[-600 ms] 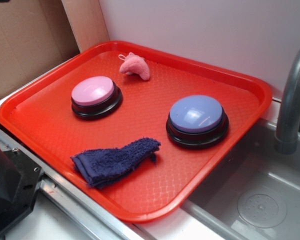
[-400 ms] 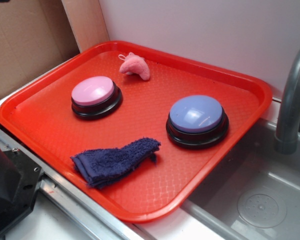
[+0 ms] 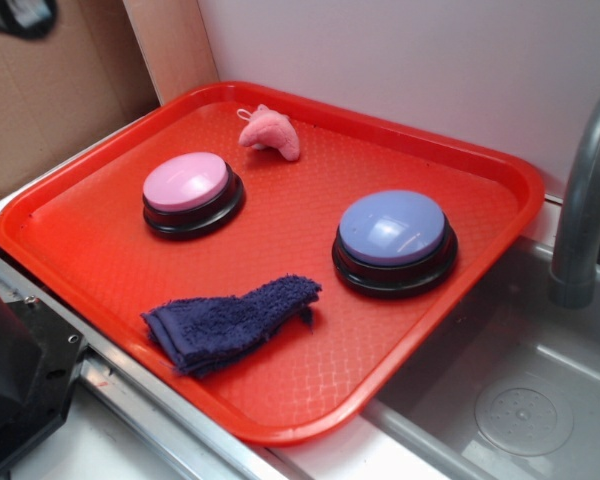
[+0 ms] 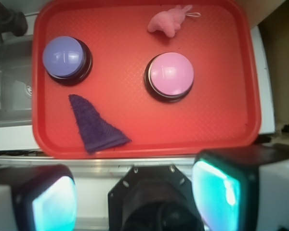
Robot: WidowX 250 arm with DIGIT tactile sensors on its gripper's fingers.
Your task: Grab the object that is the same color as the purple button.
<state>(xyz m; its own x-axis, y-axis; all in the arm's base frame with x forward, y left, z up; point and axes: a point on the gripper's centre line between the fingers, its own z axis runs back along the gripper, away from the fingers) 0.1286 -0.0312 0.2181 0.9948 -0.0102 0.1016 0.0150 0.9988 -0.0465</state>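
The dark purple-blue rag (image 3: pixel 230 325) lies flat on the red tray (image 3: pixel 100 260) near its front edge, left of the purple button (image 3: pixel 392 228). In the wrist view the rag (image 4: pixel 92 126) lies below the purple button (image 4: pixel 62 57), near the tray's near rim (image 4: pixel 149 148). My gripper (image 4: pixel 135 192) hangs high above the tray's near side, well apart from the rag. Its fingers (image 4: pixel 221 190) with teal pads stand wide apart with nothing between them. In the exterior view only a dark bit of the gripper (image 3: pixel 15 15) shows at the top left corner.
A pink button (image 3: pixel 187 182) and a small pink plush toy (image 3: pixel 270 132) sit on the far part of the tray. A grey sink (image 3: pixel 520 400) with a faucet (image 3: pixel 585 200) is at the right. Cardboard (image 3: pixel 50 100) stands at the left, a white wall behind.
A dark part of my gripper has come further into the exterior view at the top left. The rag, buttons and toy have not moved.
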